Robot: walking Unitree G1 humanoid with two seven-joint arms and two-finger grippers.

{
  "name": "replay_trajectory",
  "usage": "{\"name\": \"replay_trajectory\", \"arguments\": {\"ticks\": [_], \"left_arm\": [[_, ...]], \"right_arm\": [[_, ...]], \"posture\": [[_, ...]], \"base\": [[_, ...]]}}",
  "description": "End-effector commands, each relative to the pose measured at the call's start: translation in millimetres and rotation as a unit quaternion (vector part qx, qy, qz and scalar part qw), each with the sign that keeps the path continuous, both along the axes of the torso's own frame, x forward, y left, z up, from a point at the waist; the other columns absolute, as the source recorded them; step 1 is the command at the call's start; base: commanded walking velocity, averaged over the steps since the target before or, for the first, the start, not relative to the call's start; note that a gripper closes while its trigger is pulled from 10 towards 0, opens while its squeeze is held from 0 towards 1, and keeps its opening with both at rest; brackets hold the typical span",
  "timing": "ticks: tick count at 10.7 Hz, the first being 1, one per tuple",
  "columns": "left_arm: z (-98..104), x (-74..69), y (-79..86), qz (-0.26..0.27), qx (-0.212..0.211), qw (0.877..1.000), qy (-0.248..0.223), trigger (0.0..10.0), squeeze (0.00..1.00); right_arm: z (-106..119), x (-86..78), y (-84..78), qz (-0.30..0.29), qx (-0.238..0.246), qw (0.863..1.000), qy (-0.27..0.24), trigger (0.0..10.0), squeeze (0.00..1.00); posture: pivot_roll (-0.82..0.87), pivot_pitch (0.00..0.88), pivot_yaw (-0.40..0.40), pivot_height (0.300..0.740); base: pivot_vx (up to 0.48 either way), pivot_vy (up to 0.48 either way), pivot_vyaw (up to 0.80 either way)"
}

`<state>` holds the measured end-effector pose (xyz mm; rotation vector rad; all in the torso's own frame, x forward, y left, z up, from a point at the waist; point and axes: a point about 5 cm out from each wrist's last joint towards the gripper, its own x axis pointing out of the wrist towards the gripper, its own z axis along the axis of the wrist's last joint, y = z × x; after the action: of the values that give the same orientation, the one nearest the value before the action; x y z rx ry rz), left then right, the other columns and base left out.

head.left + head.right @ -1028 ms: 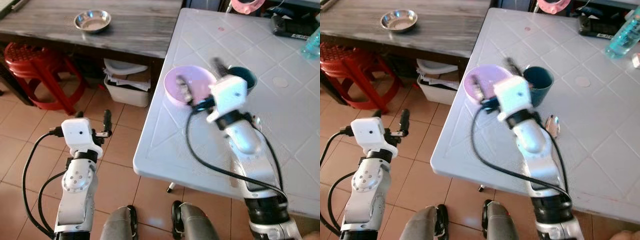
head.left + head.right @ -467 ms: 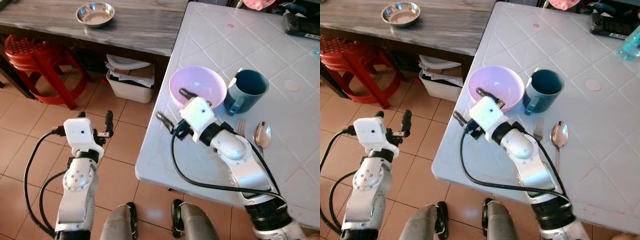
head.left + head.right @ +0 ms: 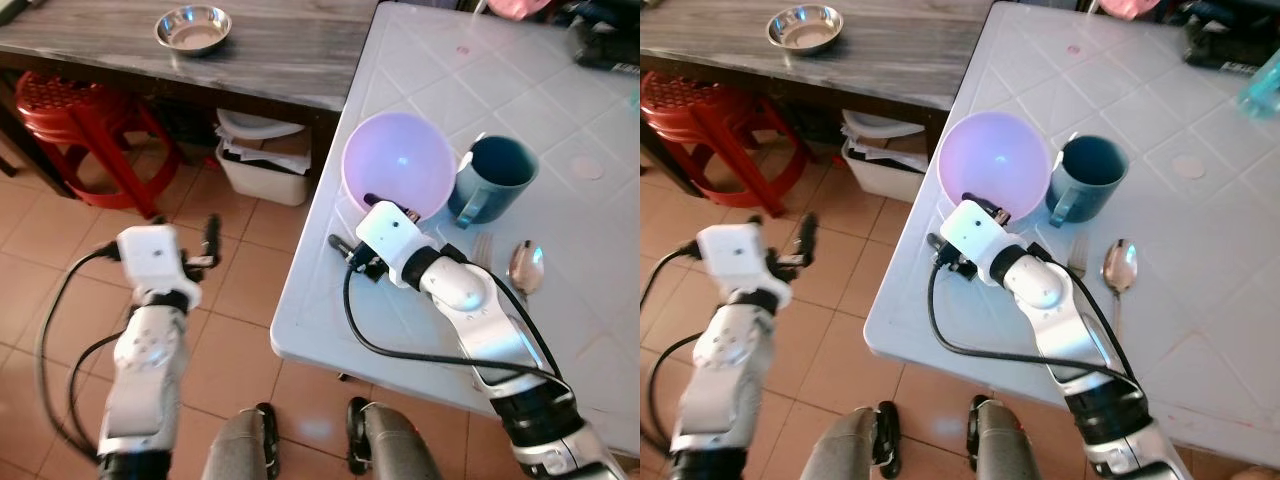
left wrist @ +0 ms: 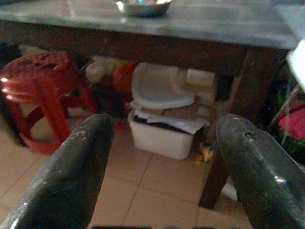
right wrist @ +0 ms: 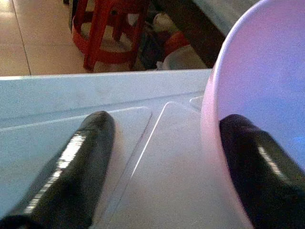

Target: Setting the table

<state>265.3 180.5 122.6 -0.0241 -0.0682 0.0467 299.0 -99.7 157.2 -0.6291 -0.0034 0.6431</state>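
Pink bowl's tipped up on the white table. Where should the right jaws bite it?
Probably the near rim of the pink bowl: it faces the right gripper, one finger already inside, the other outside. The teal mug blocks the right side.

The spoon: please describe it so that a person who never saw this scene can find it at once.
Start at the white table and find the dark teal mug next to the pink bowl. Just nearer the robot than the mug lie two metal pieces side by side. The spoon is the outer one with a rounded shiny head, unlike the pronged fork.
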Motion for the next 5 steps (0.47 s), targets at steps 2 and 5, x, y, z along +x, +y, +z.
{"name": "replay_trajectory", "arguments": {"ticks": [2, 5], "left_arm": [[-9, -8.2, 0.8, 0.010, -0.012, 1.000, 0.025, 10.0, 0.00], [-17, -17.2, -9.0, 0.002, -0.024, 0.999, 0.045, 10.0, 0.00]], "right_arm": [[-9, -0.9, -3.5, -0.008, -0.041, 0.999, 0.009, 0.0, 0.00], [-18, -5.0, -8.7, -0.011, -0.077, 0.997, 0.019, 0.0, 0.00]], "posture": [[-0.01, 0.257, 0.057, 0.740], [-0.02, 0.253, 0.050, 0.740]], "base": [[0.000, 0.000, 0.00], [0.000, 0.000, 0.00]]}}
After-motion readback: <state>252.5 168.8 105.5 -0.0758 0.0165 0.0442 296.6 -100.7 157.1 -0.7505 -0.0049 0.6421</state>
